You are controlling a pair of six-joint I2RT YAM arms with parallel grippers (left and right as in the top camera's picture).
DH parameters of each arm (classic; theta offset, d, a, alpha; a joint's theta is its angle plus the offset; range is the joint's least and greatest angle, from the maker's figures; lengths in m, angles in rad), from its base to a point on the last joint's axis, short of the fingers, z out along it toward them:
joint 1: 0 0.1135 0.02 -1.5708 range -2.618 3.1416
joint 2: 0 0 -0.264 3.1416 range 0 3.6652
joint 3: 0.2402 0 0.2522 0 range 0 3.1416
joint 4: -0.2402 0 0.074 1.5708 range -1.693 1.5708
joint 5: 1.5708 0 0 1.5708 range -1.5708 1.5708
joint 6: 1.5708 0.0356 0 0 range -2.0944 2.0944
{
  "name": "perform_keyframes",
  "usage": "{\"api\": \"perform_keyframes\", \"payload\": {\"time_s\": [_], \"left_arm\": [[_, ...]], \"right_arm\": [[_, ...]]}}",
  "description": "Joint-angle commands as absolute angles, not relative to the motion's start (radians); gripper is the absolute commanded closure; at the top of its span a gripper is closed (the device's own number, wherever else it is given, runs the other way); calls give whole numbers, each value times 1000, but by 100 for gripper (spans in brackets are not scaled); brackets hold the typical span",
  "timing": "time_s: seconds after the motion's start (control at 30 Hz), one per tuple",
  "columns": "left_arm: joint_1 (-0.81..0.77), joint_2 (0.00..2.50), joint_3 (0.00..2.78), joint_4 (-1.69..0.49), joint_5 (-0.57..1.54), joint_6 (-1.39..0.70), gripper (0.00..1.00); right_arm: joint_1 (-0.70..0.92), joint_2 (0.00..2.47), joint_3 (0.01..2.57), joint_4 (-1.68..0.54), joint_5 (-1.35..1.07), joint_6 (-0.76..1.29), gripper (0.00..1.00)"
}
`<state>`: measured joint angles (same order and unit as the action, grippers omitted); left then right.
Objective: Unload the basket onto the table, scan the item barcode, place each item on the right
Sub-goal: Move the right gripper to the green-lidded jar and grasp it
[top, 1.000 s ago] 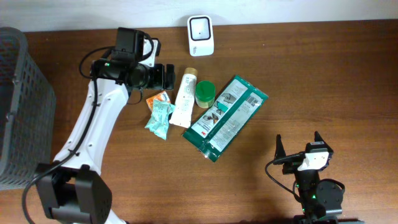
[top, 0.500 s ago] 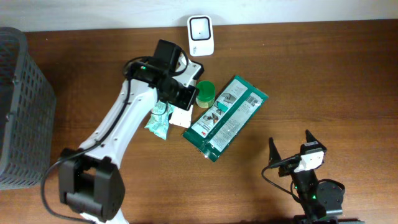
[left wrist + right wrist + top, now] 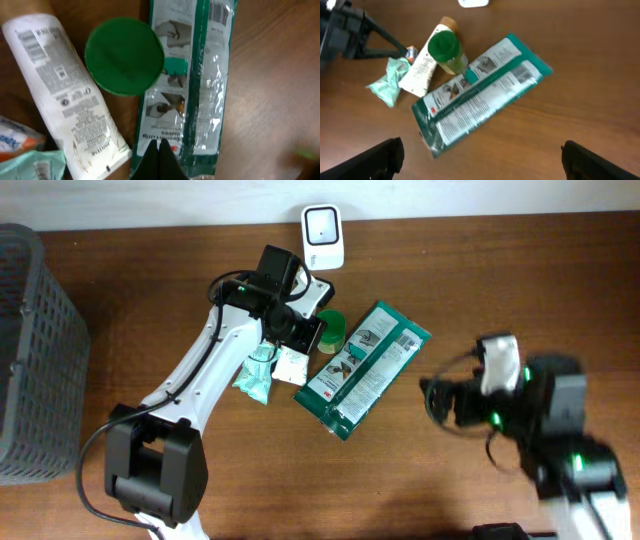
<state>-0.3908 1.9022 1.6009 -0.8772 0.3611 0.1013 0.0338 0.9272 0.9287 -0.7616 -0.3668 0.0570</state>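
Observation:
A long green packet [image 3: 365,365] lies slantwise mid-table, its barcode [image 3: 222,10] facing up at the far end. Beside it are a green-capped bottle [image 3: 330,330], a white tube [image 3: 292,362] with a printed barcode, and a teal wrapper [image 3: 255,375]. The white scanner [image 3: 323,224] stands at the back edge. My left gripper [image 3: 303,333] hovers over the tube and bottle, shut and holding nothing; in the left wrist view its tips [image 3: 160,156] meet above the packet's [image 3: 192,85] near end. My right gripper [image 3: 487,160] is open and raised right of the packet [image 3: 480,95].
A dark mesh basket [image 3: 30,350] stands at the table's left edge. A small orange packet [image 3: 15,142] lies under the teal wrapper [image 3: 30,165]. The right arm [image 3: 520,405] is blurred in the overhead view.
My left gripper has swung right from beside the tube to above the items and has shut. The right arm has lifted from the front edge and turned toward the packet.

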Motion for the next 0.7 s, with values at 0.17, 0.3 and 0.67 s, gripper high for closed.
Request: {"api": "perform_keyframes", "payload": {"time_s": [0.17,0.3,0.67], "left_arm": [[-165,1917,1640,-831,357,-8,100],[-47,1917,1655,-830,340,-9,61],[78,1918,1655,-849,340,-8,1]], "right_arm": [[126,1442,1277,-823,-447,113,4],[284,1713,1716,-1050,-156,98,4],[455,2152,1977,-1004,-41,-72,1]]}}
